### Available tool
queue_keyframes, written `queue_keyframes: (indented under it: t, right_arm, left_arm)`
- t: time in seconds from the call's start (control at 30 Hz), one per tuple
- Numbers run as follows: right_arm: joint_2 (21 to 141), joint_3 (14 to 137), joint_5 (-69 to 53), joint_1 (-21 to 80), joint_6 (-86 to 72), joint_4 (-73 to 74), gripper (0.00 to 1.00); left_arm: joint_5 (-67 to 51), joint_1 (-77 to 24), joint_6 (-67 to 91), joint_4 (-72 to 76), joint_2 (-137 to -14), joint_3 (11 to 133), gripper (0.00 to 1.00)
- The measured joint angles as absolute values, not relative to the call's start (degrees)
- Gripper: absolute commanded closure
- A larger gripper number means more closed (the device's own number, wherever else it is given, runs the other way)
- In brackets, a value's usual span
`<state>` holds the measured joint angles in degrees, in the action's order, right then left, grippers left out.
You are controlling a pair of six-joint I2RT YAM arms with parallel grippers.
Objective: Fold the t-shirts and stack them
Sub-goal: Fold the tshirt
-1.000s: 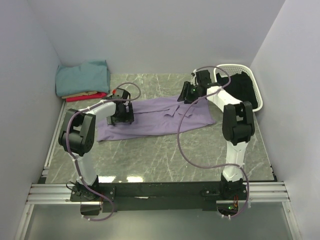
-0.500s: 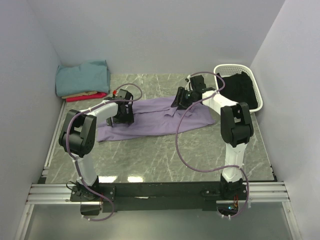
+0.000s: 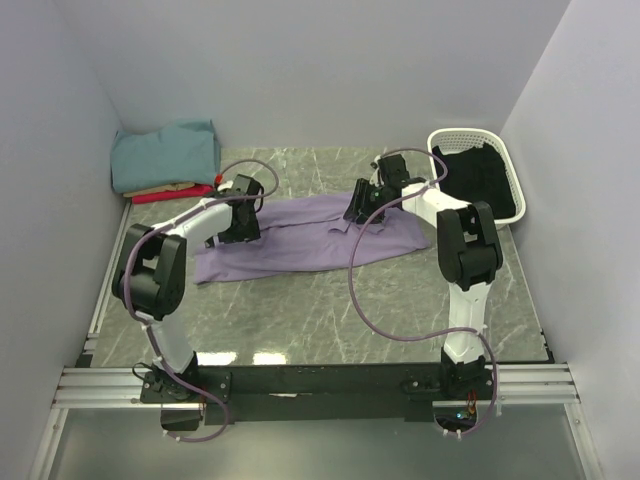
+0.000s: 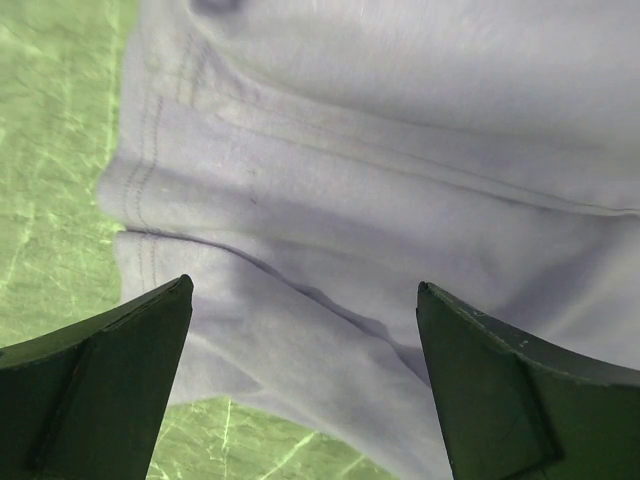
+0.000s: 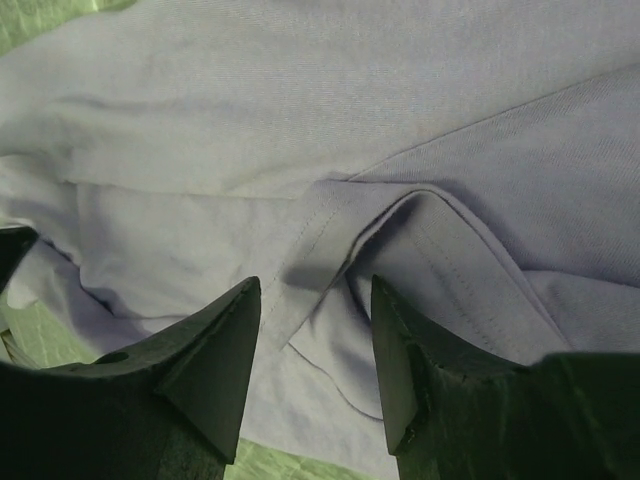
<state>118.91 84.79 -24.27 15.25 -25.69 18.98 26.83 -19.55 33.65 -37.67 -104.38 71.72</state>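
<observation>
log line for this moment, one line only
stage: pre-grasp | left gripper: open, above lavender t-shirt left end | right gripper: half open, closing, straddling a cloth fold | folded stack: far-left corner

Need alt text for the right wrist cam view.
Lavender t-shirt fills the frame, rumpled, with a stitched hem fold lying just beyond the tips of the right hand, whose two dark fingers stand apart, not closed on it. A sliver of marble table shows top left.
</observation>
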Motion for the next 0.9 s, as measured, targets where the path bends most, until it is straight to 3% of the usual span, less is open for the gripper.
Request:
queue_keyframes:
  t: [0.03, 0.17, 0.27, 0.33, 0.5, 0.63, 0.8, 0.9]
  right_arm:
    - [118.98, 84.82, -24.25, 15.25, -25.67, 18.94, 0.49]
    - [119.39, 85.32, -24.38, 15.42, -25.56, 18.81, 0.78]
    - [119.90, 86.30, -24.88, 15.64, -25.50, 18.70, 0.89]
    - [120.64, 87.77, -25.30, 15.92, -25.39, 18.70, 0.90]
    - [123.98, 95.48, -26.85, 17.34, -24.25, 20.45, 0.90]
    - [127.48, 104.14, -27.46, 19.27, -22.94, 22.81, 0.84]
    - [131.37, 109.47, -27.05, 20.99, -21.98, 25.08, 0.65]
    - [131.22, 107.42, -24.23, 21.17, -21.47, 26.33, 0.61]
  left_arm:
    - [26.83, -19.55, 33.67, -37.50, -103.63, 71.72, 0.00]
    - [26.81, -19.55, 33.67, -36.95, -101.30, 71.72, 0.01]
    - [26.79, -19.55, 33.67, -36.77, -100.20, 71.72, 0.01]
    - [26.61, -19.55, 33.65, -36.60, -99.90, 71.72, 0.01]
    - [25.82, -19.55, 33.65, -36.38, -99.90, 71.70, 0.01]
    - [25.19, -19.55, 33.58, -36.21, -99.90, 71.70, 0.01]
    - [24.67, -19.55, 33.50, -36.21, -99.90, 71.68, 0.00]
    - [24.51, -19.55, 33.45, -36.21, -99.90, 71.59, 0.01]
